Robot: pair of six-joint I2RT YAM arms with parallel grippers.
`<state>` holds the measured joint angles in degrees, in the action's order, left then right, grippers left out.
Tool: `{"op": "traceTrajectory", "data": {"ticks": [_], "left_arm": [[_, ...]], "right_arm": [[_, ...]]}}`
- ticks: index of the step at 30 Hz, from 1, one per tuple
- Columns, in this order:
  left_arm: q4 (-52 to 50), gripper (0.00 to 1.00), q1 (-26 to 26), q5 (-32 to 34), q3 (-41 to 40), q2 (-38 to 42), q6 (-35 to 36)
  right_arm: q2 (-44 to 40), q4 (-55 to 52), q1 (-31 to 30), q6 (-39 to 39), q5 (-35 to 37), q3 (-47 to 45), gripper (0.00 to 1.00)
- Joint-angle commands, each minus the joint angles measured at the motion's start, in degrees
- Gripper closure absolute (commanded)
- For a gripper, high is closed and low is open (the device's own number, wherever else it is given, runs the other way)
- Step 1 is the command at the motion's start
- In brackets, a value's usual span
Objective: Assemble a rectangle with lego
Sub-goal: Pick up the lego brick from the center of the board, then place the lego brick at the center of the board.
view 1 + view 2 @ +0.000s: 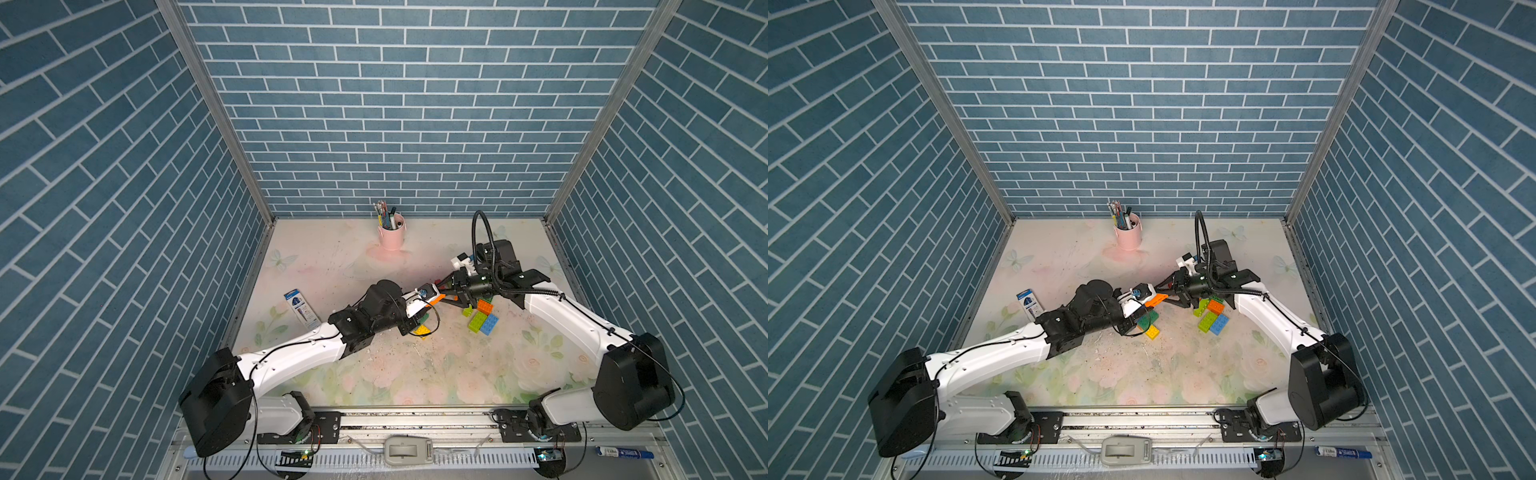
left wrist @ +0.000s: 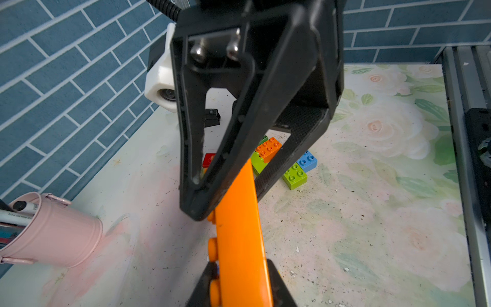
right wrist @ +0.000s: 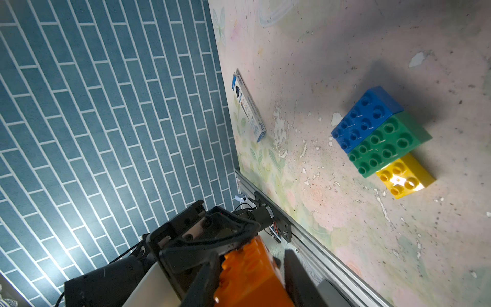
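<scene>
the orange brick [image 2: 239, 226] hangs in the air over mid-table. its long axis runs roughly level from the left gripper [image 2: 240, 289] to the right gripper [image 3: 252, 271], studs turned sideways (not up). the right gripper is clamped on its end of the brick. the left gripper's fingers flank the other end closely, though whether they pinch it i cannot tell. on the table [image 1: 415, 374], a blue-green-yellow row [image 3: 382, 141] lies flat below the left gripper and a lime-orange-blue cluster [image 1: 478, 321] below the right one, the two well apart. the widest open stretch lies toward the robot's side; the pink pen cup [image 1: 391, 232] stands at the far edge. the brick is glossy, plain orange.
</scene>
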<state>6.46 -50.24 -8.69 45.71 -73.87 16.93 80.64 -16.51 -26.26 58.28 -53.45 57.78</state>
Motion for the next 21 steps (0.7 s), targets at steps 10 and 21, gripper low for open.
{"op": "traceTrajectory", "data": {"ticks": [10, 21], "left_arm": [[-1.6, 0.35, 1.0, 5.2, -3.9, 6.9, -3.9], [3.2, 0.35, 3.6, 9.5, -11.0, 14.0, -13.4]], "right_arm": [[-7.7, -1.9, 4.7, -8.2, 17.4, -10.2, 0.77], [-4.6, 4.5, -7.8, -22.1, 48.8, -19.0, 0.77]]}}
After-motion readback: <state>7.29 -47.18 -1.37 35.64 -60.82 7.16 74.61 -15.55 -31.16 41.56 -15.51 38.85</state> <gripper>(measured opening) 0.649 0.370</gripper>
